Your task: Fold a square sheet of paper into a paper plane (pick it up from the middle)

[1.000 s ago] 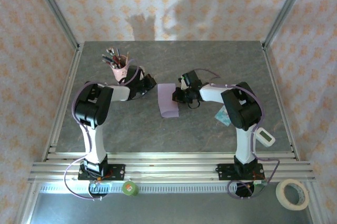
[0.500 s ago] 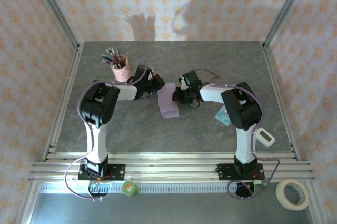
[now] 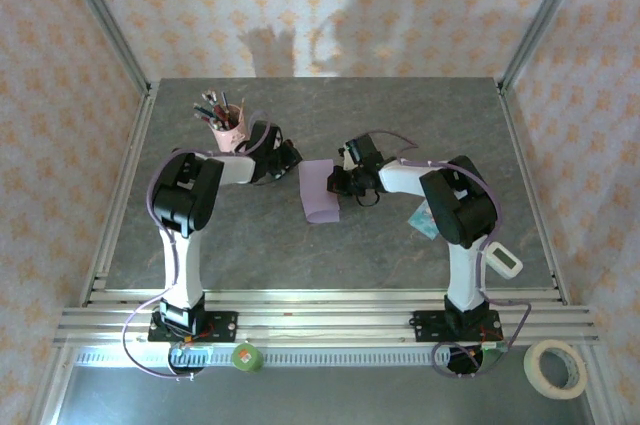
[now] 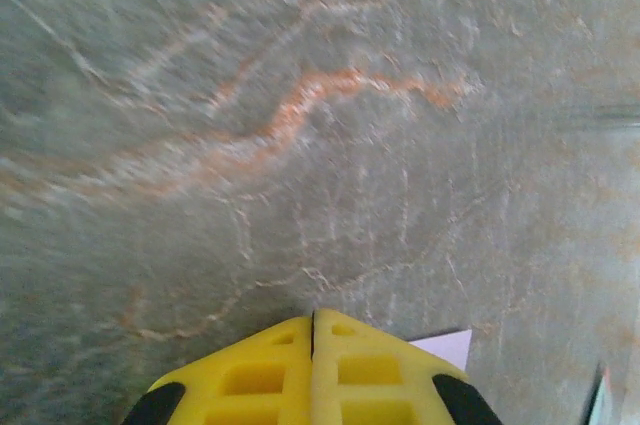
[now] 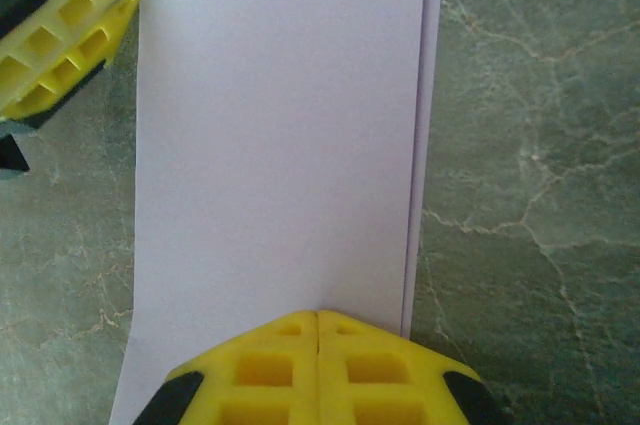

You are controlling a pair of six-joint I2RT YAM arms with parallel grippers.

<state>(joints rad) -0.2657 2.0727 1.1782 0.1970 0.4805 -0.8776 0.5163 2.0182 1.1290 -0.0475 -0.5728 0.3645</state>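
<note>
Square sheet of paper is mid-bench, already doubled into a long strip. Its long axis runs away from the arm bases toward the far wall. Right fingers are closed with nothing between them. The tips are down on the strip partway along its right long side, beside where the two layers sit slightly out of line. Left fingers are also closed and empty, at the strip's far left corner. From the left wrist a pale paper corner pokes out just right of them; touching or just off, can't tell. So the paper lies to the right of the left fingers and straight ahead of the right ones. Left arm is nearer the far end, so my guess is it works that corner while the right pins the strip. Pen cup stands close behind the left arm, which could get knocked.
</note>
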